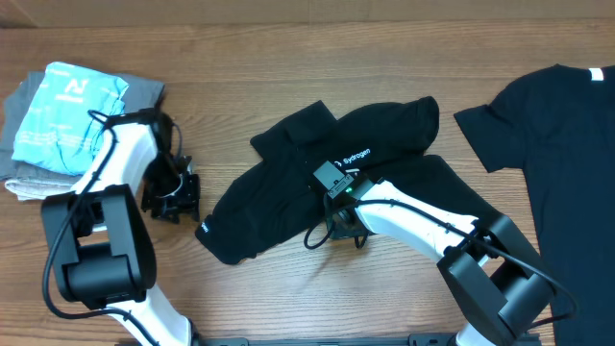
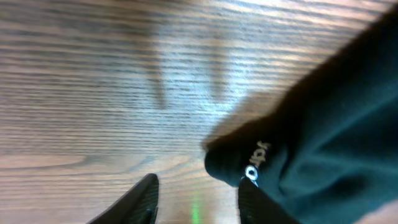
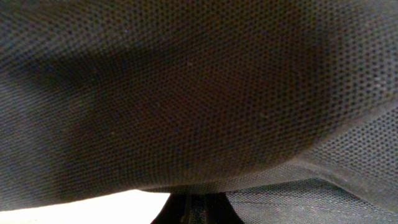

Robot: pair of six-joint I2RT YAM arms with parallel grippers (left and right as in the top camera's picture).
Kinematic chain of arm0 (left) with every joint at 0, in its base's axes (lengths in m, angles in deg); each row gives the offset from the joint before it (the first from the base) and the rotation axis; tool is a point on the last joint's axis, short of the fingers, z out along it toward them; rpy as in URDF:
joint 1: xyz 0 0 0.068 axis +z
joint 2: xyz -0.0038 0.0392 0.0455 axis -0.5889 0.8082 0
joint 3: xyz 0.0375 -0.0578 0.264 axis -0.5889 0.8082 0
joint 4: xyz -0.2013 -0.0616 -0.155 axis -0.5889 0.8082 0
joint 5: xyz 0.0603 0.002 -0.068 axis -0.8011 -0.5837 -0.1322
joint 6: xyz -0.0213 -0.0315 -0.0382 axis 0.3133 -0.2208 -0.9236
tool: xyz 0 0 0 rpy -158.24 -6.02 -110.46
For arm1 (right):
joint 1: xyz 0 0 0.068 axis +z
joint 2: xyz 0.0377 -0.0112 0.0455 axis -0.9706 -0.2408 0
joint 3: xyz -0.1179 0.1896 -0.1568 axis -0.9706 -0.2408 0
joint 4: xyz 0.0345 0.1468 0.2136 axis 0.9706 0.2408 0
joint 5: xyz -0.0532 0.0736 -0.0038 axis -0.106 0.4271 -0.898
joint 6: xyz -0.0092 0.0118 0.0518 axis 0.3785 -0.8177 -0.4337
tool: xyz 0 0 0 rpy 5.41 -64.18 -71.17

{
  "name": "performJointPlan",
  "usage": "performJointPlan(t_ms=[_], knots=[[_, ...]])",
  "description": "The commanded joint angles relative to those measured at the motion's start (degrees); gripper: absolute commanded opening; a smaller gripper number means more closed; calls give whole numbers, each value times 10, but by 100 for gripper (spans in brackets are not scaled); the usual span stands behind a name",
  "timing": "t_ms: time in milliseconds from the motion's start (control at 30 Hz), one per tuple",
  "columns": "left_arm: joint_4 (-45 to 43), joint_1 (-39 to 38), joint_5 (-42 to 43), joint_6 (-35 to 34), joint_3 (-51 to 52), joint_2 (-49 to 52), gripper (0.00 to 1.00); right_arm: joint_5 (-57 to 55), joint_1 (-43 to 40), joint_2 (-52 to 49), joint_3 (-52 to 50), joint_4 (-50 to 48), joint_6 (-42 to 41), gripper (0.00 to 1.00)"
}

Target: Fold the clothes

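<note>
A crumpled black T-shirt (image 1: pixel 288 197) lies bunched at the middle of the wooden surface (image 1: pixel 288 58), its white logo text (image 1: pixel 357 157) facing up near its centre. The left jaws stand open just off the shirt's lower-left corner. In the left wrist view their two fingers (image 2: pixel 144 198) are spread with bare wood between them, and one of them sits right beside the shirt's hem, where a scrap of white print (image 2: pixel 255 163) shows. The right jaws are down at the near edge of this shirt, just below the logo. The right wrist view is filled with black mesh fabric, and the jaws are closed on the cloth. A second black T-shirt (image 1: pixel 567 183) lies spread flat well to the right of the crumpled one, with its white neck label (image 1: pixel 598 75) at its top. A stack of folded clothes (image 1: pixel 67 115), light blue over grey, sits well to the crumpled shirt's left, beyond the left arm (image 1: pixel 115 163).
</note>
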Motion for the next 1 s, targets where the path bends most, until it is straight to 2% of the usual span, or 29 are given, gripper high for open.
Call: performJointPlan(t_ms=[0,100,400,500,700,967], knots=[[21,17,126,125,-4,0,50,1,-2,-14,-12,6,-5,5],[42,15,156,148,-4,0,53,1,-2,-14,-12,5,-5,5],[38,-6,94,144,17,0,59,1,-2,-14,-12,5,-5,5],[24,-13,40,142,35,0,59,0,-2,-14,-12,5,-5,5],[5,-30,-10,142,61,0,57,0,-2,-14,-12,5,-5,5],[-47,-41,-28,139,80,0,56,0,-2,-14,-12,4,-5,5]])
